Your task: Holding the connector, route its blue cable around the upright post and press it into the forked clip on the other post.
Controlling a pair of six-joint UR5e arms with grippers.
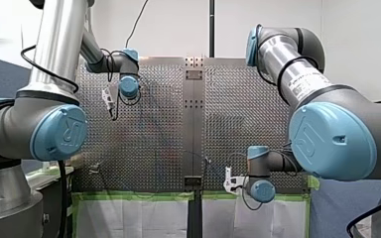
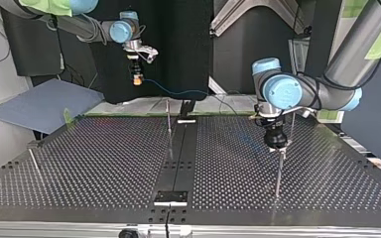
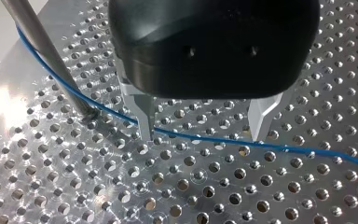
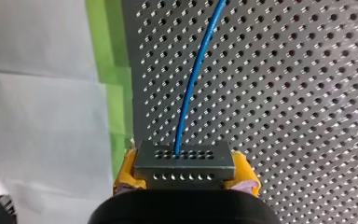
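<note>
The robot's right tool (image 4: 185, 171) is clamped on a grey metal connector (image 4: 185, 161), a flat block drilled with two rows of small holes, with a yellow pad pressing on each end. A thin blue cable (image 4: 193, 79) leaves one hole in the upper row and runs ahead in a gentle curve over the perforated metal bench (image 4: 284, 93). In the top view this tool hangs high over the bench's far edge, at the view's left.

The left tool (image 3: 203, 128), black with bare metal fingers (image 3: 142, 116), is spread wide and grips nothing. Its tips hover just above the bench, both close to the cable, which lies on the plate and runs along the line of the two tips. Just beside this tool rises an upright metal post (image 3: 42, 51), and the cable bends round it well above its foot, touching it or nearly so.

The step in hand looks like the routing: the cable already meets the post, and pressing it into the clip is not yet done. The next move seems to call for the left tool to pinch the cable cleanly off the plate while the right tool gives little slack, so the line does not slip from the post. The forked clip cannot be picked out; a second thin post (image 2: 168, 121) at mid-bench in the top view may carry it.

The cable looks slim, smooth and pliant, with no kinks.
</note>
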